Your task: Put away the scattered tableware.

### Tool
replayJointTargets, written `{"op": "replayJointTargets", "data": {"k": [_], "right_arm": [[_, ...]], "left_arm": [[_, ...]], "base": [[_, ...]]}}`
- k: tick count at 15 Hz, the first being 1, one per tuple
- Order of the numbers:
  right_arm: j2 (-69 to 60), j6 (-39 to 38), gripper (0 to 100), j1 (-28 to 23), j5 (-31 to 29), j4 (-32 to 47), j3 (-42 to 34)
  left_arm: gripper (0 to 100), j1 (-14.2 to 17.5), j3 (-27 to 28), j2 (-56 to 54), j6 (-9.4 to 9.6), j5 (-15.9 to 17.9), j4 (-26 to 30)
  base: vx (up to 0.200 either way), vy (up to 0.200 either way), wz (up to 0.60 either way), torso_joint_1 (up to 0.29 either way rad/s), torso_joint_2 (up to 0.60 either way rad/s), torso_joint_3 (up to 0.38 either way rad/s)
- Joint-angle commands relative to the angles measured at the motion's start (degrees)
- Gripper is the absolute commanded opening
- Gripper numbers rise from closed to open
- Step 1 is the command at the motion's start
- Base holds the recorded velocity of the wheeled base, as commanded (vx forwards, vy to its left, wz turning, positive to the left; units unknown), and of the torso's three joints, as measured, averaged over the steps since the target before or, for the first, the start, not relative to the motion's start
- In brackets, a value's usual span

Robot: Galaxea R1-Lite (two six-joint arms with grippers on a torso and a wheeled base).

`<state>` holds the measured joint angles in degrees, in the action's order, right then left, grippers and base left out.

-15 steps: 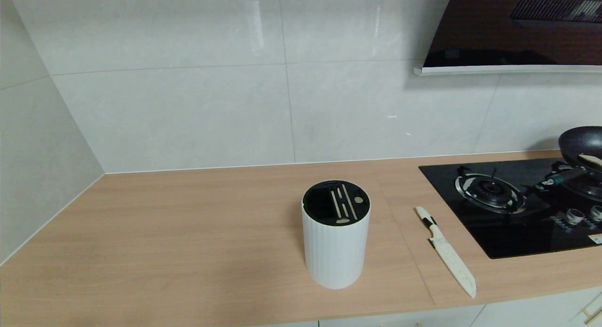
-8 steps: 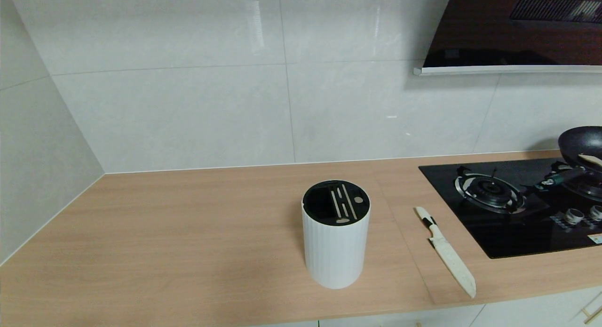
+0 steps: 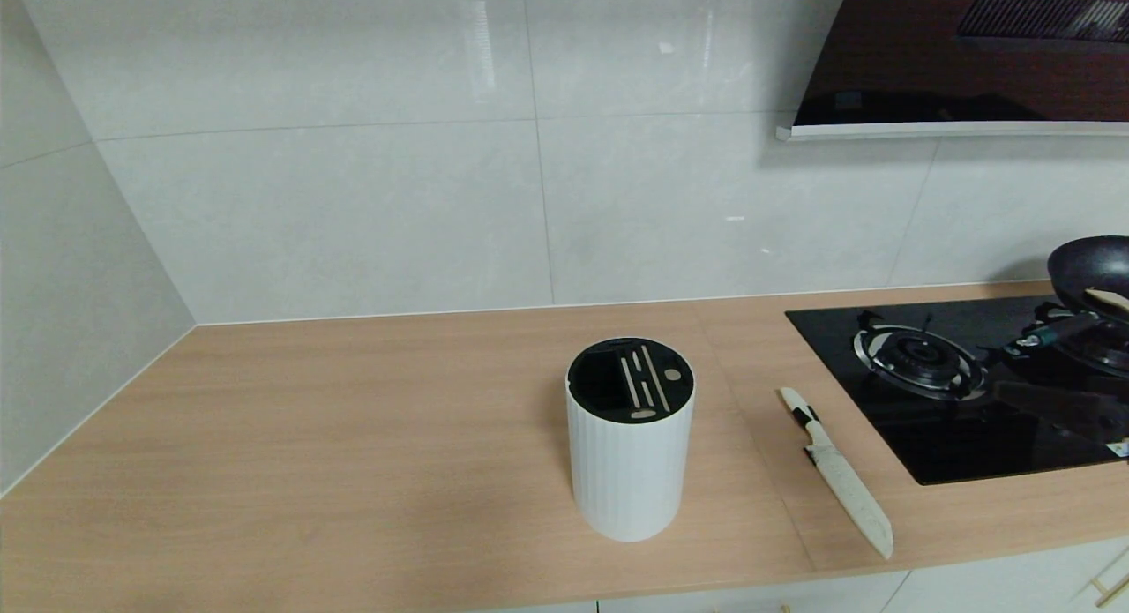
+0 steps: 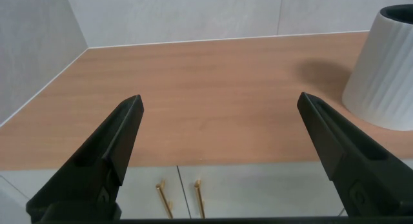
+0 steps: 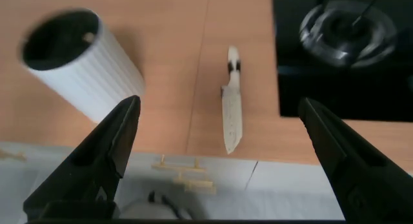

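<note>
A white knife (image 3: pixel 838 476) with a speckled blade lies flat on the wooden counter, between the holder and the hob. To its left stands a white ribbed knife holder (image 3: pixel 630 437) with a black slotted top. My right gripper (image 5: pixel 219 106) hangs open above the counter's front edge, with the knife (image 5: pixel 231 111) below between its fingers and the holder (image 5: pixel 77 62) off to one side. One of its dark fingers (image 3: pixel 1058 408) shows over the hob at the head view's right edge. My left gripper (image 4: pixel 219 100) is open and holds nothing, low before the counter edge, with the holder (image 4: pixel 384 69) beside it.
A black gas hob (image 3: pixel 953 437) is set into the counter at the right, with a dark pan (image 3: pixel 1089 269) on its far burner. A range hood (image 3: pixel 961 57) hangs above. Tiled walls close the back and left. Cabinet doors with gold handles (image 4: pixel 161 198) sit below the counter.
A dark finger of my right gripper has come into the head view from the right edge, over the hob. The knife and holder have not moved.
</note>
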<state>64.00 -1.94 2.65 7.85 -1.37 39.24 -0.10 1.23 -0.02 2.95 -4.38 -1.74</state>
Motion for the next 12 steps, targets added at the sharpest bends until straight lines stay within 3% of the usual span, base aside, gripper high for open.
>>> {"op": "replayJointTargets", "data": {"k": [1, 7, 9, 12], "right_arm": [[20.55, 0.27, 100, 0.43, 0.15, -5.58, 4.0], [43.75, 0.62, 100, 0.26, -0.47, -17.09, 3.21], [46.83, 0.71, 100, 0.69, -1.79, -18.67, 3.3], [54.56, 1.85, 100, 3.42, -6.18, -27.11, 2.59]], "left_arm": [[100, 0.01, 0.0, 0.02, -0.05, -0.02, -0.01], [100, 0.01, 0.0, 0.02, -0.31, -0.02, -0.1], [100, 0.01, 0.0, 0.02, -0.31, -0.11, -0.1], [100, 0.01, 0.0, 0.02, -0.31, -0.11, -0.01]], "base": [[0.0, 0.0, 0.0, 0.0, 0.0, 0.0], [0.0, 0.0, 0.0, 0.0, 0.0, 0.0], [0.0, 0.0, 0.0, 0.0, 0.0, 0.0], [0.0, 0.0, 0.0, 0.0, 0.0, 0.0]]}}
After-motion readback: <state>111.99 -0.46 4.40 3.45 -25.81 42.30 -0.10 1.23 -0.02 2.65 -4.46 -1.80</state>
